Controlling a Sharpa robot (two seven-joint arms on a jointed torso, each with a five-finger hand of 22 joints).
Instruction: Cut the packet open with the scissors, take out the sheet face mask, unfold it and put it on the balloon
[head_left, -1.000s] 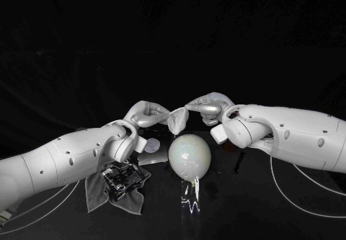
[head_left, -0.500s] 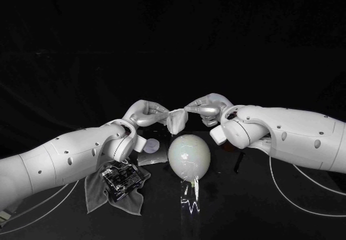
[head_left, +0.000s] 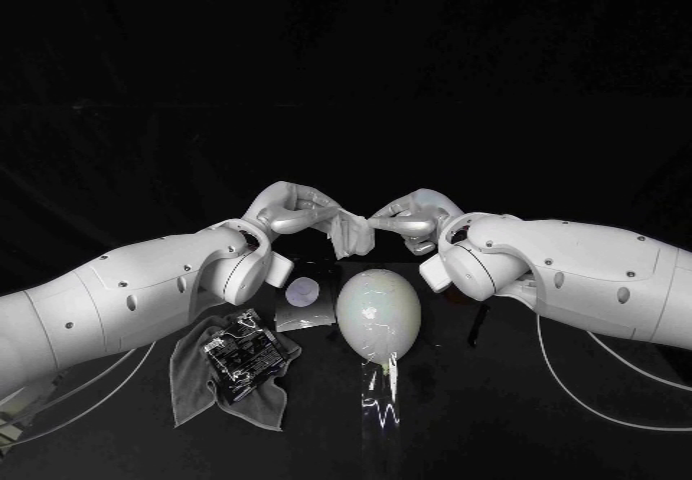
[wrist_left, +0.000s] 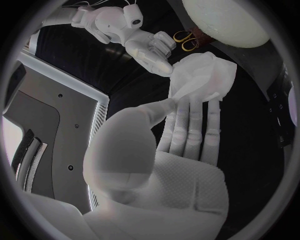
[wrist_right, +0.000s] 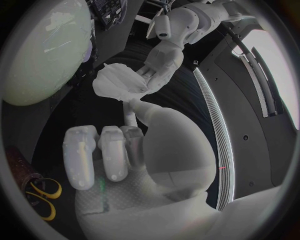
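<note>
My left robot hand (head_left: 296, 213) pinches one edge of the sheet face mask (head_left: 351, 229), thumb against fingers (wrist_left: 194, 116), other fingers straight. My right robot hand (head_left: 411, 216) pinches the opposite edge with thumb and a fingertip, remaining fingers curled in. Both hands raised, nearly meeting, with the mask between them, held off the counter (head_left: 483, 440). Mask is white, crumpled, part folded, hanging a bit below the fingertips. Left wrist view: mask (wrist_left: 204, 77) at my fingertips, right robot hand (wrist_left: 154, 55) on its far side. Right wrist view: mask (wrist_right: 119, 82) between my finger and left robot hand (wrist_right: 160, 62). Balloon (head_left: 379, 312) lies on the counter just below the mask, pale, egg shaped, not touching it. Silver packet (head_left: 306, 318) flat just beside the balloon, on my left side, pale round disc (head_left: 304, 291) on it. Grey cloth (head_left: 195, 385) nearer me on the left, black object (head_left: 242, 352) on it. Scissors (wrist_right: 40, 197), yellow handles, lie on the counter near the balloon.
</note>
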